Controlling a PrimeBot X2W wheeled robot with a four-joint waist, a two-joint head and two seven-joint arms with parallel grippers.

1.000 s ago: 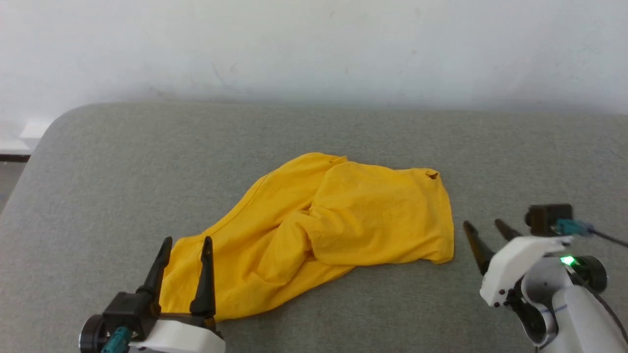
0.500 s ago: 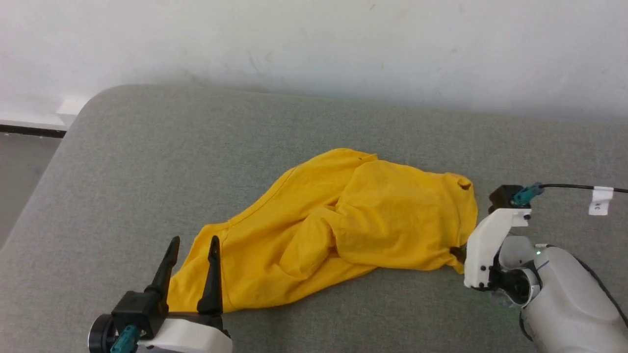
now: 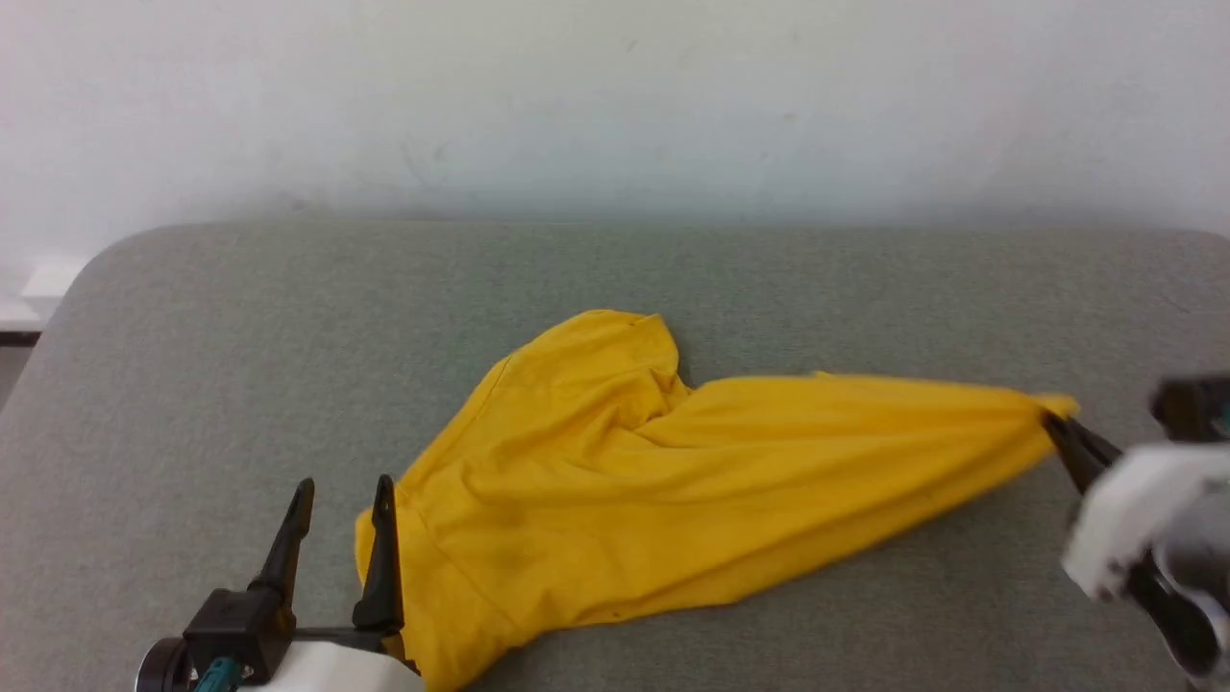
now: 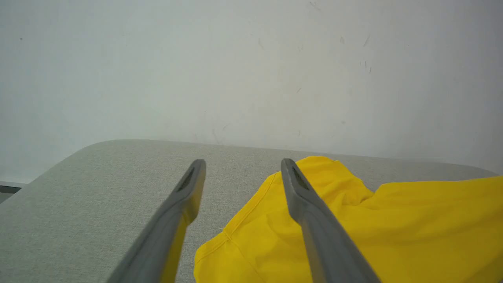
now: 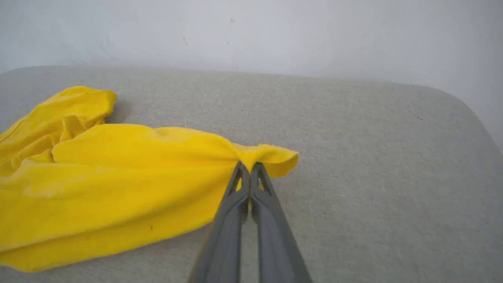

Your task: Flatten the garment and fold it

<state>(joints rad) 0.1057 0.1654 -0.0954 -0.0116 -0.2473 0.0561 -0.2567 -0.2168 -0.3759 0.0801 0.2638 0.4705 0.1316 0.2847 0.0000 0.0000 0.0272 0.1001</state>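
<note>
Right gripper [image 5: 248,166] was pinched shut on the tapered tip of the soft yellow garment [image 3: 673,461], whose long axis ran left-right across the grey woven worktop [image 3: 192,336]. Left gripper [image 3: 343,485] gaped wide, empty.

A table [image 3: 231,346] covered in grey woven fabric spans the scene, its far corners rounded. Behind it stands a white wall [image 3: 615,96], marked with faint scuffs and short dark scratches. At the far left, past the table's corner, a dark strip [image 3: 17,336] runs along the wall's foot, with a pale block [image 3: 46,279] just above it.
</note>
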